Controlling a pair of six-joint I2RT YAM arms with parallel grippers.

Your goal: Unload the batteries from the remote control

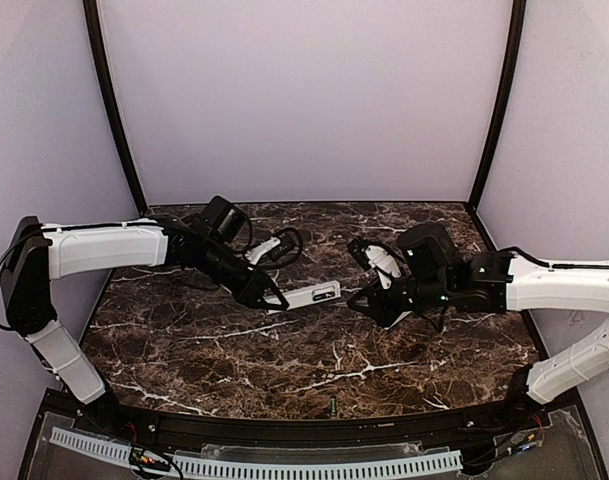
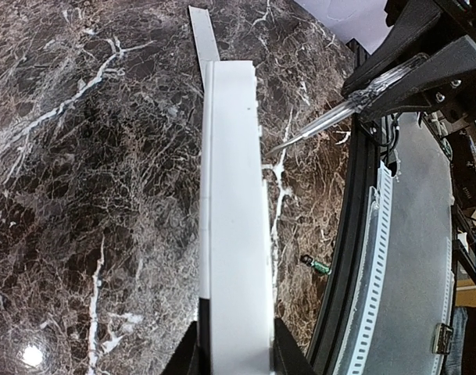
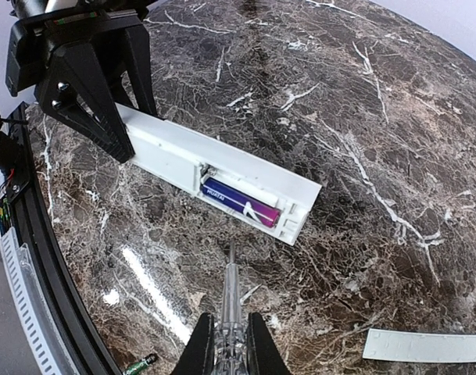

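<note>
The cover strip [image 3: 425, 345] is lying flat on the table [image 1: 184, 350] near the remote control's [image 2: 234, 195] free end. A loose battery [image 2: 316, 264] is lying by the table's near edge, well apart from it. The left gripper [image 2: 234, 355] is clamping the remote control by one end at the table's middle, its fingers closed against its sides. The open compartment is holding one purple battery [image 3: 239, 201]. The right gripper [image 3: 230, 348] is pinching a slim clear tool [image 3: 231, 289], whose tip is pointing at the compartment without touching it.
</note>
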